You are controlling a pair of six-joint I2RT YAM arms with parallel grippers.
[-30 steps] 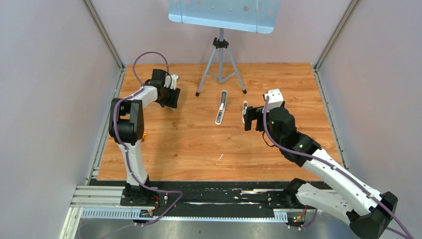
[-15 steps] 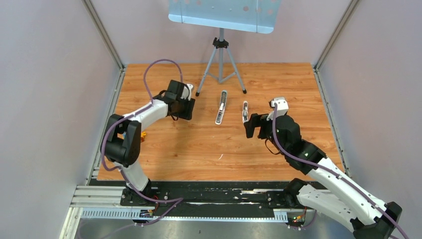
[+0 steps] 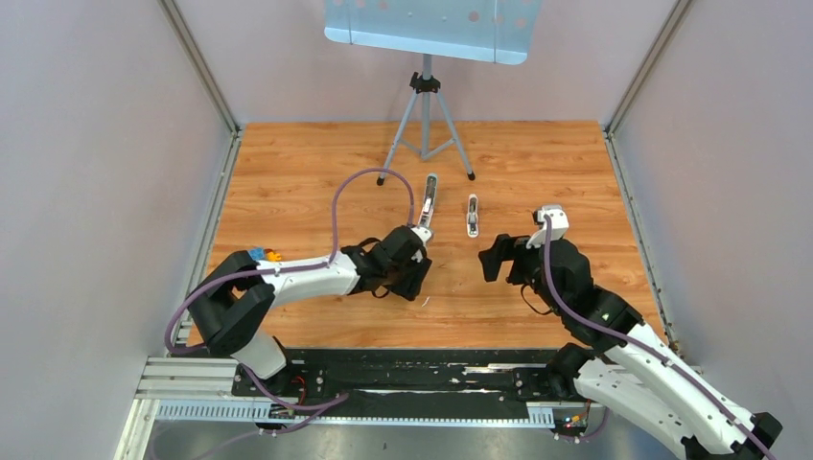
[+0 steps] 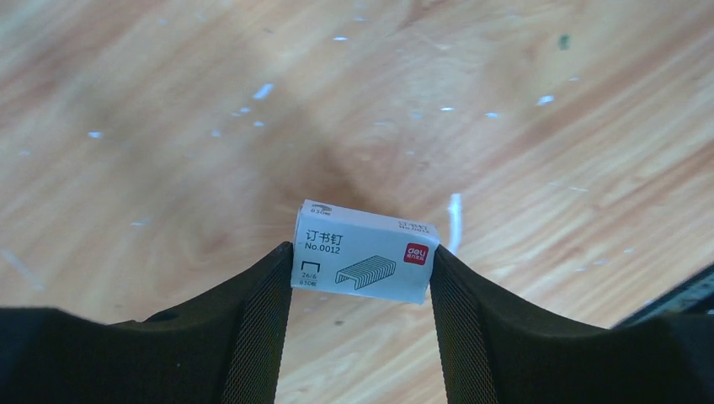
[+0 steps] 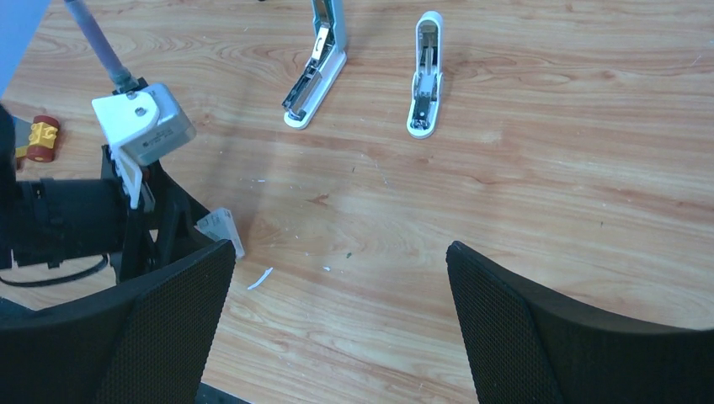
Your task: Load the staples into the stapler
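From above, the left gripper reaches low over the table; two staplers lie apart beyond. Left wrist: its fingers clamp a small white carton. Right wrist: the right gripper gapes, holding nothing.

Bare table surrounds the staplers.

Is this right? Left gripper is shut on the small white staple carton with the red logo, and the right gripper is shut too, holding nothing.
Not quite. The left gripper is shut on the small white cardboard staple carton with the red logo, as the left wrist view shows. But the right gripper is open, not shut: in the right wrist view its fingers stand wide apart with only the wooden table between them.
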